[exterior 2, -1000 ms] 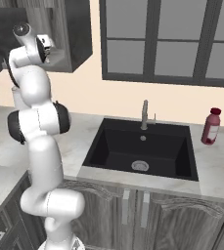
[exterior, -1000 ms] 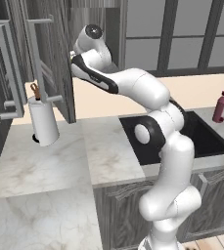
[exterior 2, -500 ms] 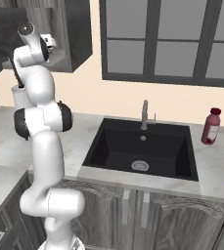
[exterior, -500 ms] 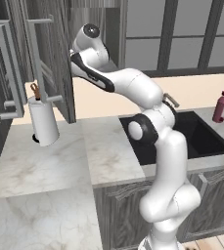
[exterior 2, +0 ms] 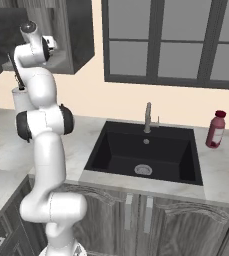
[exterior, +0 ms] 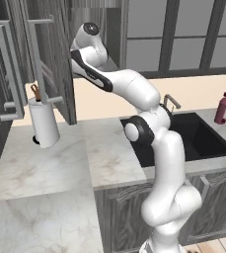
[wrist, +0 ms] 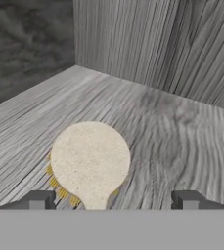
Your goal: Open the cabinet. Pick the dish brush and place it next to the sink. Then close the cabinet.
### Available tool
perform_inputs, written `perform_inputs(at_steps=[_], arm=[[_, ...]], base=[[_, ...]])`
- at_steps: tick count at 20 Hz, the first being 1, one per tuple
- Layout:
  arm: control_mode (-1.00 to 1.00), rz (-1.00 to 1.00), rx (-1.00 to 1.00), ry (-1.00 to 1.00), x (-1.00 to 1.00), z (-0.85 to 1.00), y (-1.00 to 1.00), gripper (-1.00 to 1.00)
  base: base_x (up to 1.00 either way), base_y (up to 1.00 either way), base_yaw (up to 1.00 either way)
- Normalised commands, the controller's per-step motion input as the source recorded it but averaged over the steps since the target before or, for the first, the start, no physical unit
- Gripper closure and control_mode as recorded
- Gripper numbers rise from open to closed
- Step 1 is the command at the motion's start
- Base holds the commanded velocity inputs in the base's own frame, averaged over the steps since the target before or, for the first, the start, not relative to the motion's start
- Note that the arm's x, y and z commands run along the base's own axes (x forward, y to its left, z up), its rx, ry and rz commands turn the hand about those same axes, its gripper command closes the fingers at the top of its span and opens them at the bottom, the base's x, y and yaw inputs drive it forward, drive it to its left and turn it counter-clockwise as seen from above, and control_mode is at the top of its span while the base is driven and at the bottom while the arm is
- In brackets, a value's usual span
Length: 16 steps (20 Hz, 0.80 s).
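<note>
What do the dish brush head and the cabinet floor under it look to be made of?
Dish brush: a pale cream, matte, speckled round head, perhaps plastic or light wood, with yellow bristle tips showing at its lower edge. Cabinet floor: grey wood-look board with streaky grain and a dull finish; it could be laminate.

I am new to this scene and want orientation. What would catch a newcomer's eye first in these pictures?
The white arm reaches up into the open cabinet at upper left. In the hand view, the round cream dish brush lies on the shelf between the open gripper's tips. The black sink sits in the marble counter.
</note>
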Motion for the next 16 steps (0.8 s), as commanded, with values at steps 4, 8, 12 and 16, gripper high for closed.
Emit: perform_inputs(at_steps=[4,8,12,16], arm=[[-1.00,0.00,0.00,0.03,0.00,-0.21,0.14,1.00],[-1.00,0.00,0.00,0.01,-0.03,-0.21,0.07,1.00],[-1.00,0.00,0.00,0.00,-0.17,-0.22,0.01,1.00],[-1.00,-0.02,0.00,0.00,-0.38,-0.17,-0.03,1.00]], base=[[0.00,0.00,0.00],[0.00,0.00,0.00],[0.00,0.00,0.00],[0.00,0.00,0.00]])
